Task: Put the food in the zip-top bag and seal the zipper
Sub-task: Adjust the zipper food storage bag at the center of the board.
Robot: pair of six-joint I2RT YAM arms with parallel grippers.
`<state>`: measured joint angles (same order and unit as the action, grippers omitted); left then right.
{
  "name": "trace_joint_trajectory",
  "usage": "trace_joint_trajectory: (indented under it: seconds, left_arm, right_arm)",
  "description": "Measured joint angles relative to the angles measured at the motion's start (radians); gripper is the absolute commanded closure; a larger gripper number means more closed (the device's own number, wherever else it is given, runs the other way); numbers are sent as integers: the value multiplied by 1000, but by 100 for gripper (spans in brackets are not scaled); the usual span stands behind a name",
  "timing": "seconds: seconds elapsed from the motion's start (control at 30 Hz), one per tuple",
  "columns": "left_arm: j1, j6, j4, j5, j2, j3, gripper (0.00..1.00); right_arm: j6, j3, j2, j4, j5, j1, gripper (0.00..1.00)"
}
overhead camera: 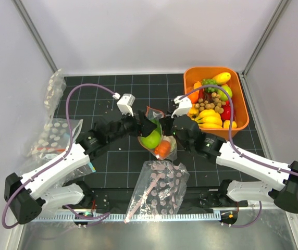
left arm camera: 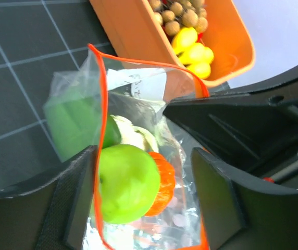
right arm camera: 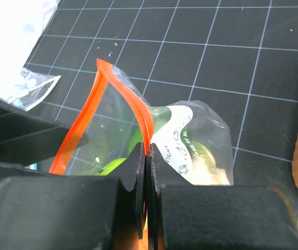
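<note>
Grip first: my right gripper (right arm camera: 147,152) was clenched on the zipper (right arm camera: 124,98), pinching the orange-red strip at one end of the mouth. My left gripper (left arm camera: 145,156) was released, its fingers (left arm camera: 78,198) spread to either side of the zip-top bag (overhead camera: 156,119). That bag was held up mid-table over the black mat (overhead camera: 112,156), its long axis running from 12 to about 5 o'clock and its mouth gaping upward. Inside were the round green piece, the orange round piece (left arm camera: 162,182) at its 3 o'clock, and the cauliflower (left arm camera: 133,135), mostly hidden behind the green piece. From above, both wrists covered the bag's edges. I could not tell whether my left fingers touched the plastic. An orange bin (overhead camera: 241,99) of toy fruit stood at 2 o'clock.
</note>
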<state>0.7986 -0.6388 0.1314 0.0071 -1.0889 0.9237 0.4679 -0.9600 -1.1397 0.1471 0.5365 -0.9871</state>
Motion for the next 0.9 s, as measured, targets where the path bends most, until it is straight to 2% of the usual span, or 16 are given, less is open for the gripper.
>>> trace_joint_trajectory:
  seconds: [0.03,0.2,0.27,0.4,0.43,0.53,0.6,0.67,0.7,0.8,0.87,0.9]
  left_arm:
    - [0,2,2,-12,1,1,37]
    - [0,3,32,-63,-10,17,47]
    - [0,2,51,-82,-27,32,56]
    - [0,0,101,-120,-69,68,81]
    - [0,1,114,-127,-77,75,90]
    - [0,5,137,-143,-83,82,100]
    - [0,6,149,-158,-83,87,100]
    - [0,8,156,-176,-83,88,100]
    - [0,8,160,-185,-82,88,100]
    - [-3,6,172,-214,-80,88,100]
    - [-13,-3,173,-235,-70,83,100]
    - [-22,-9,172,-243,-61,77,100]
  right_arm:
    - [7,4,0,-5,-5,10,99]
    - [34,34,0,-33,-53,58,99]
    - [43,44,0,-40,-69,70,99]
    - [54,50,0,-45,-95,84,99]
    - [55,50,0,-46,-101,84,99]
    - [55,50,0,-53,-124,85,94]
    - [55,50,0,-58,-145,85,90]
    - [56,50,0,-60,-165,85,76]
    - [55,50,-3,-61,-176,85,63]
    - [55,45,-24,-60,-204,86,39]
    - [51,33,-51,-47,-227,86,33]
    - [49,24,-67,-41,-242,86,25]
